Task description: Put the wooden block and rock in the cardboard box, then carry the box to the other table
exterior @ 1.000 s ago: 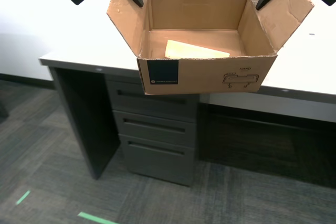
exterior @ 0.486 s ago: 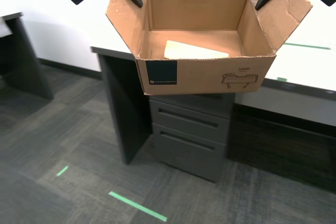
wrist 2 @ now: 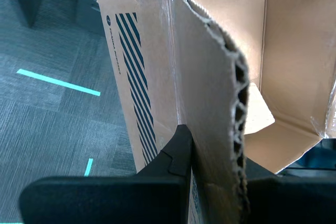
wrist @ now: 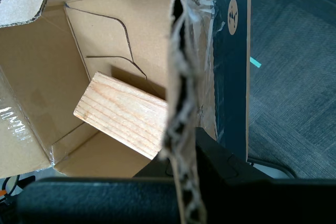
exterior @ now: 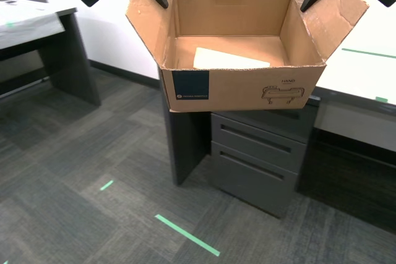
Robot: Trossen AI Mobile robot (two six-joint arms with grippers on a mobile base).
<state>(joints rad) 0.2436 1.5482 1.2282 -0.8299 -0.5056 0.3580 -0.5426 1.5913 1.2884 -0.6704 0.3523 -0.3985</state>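
Since the loading looks done as far as anyone can see, the step in hand reads as the carry.

Biggest thing first: the dark grey carpet floor [exterior: 74,153] with strips of green tape [exterior: 187,235] lies under everything. At the exterior view's left edge sits the table draped in wrinkled white-grey cloth [exterior: 25,21], which looks like the drop-off surface. It's well apart from the load. Right behind the load is a dark grey desk with drawers [exterior: 260,146].

The brown corrugated cardboard box [exterior: 247,88] hangs in the air, open top up and roughly level, with an arm at each side flap. Inside on its floor lies the pale tan rectangular wooden block [exterior: 229,60], angled and flat. The rock doesn't show in any view, so it's either hidden low behind the front wall or not in there; can't tell.

The first pincer [wrist: 184,150] is clamped on one ragged flap edge, cardboard sandwiched between its jaws. The second pincer [wrist 2: 210,150] is clamped the same way on the other flap.

How to do this well, just an opinion: those flaps are thin and one edge is already frayed. So the base should roll smoothly, both arms holding the same height and spacing so nothing tears or tips. The box should come in over the cloth surface with its bottom clear of the edge. It should be set down flat before either pincer lets go.
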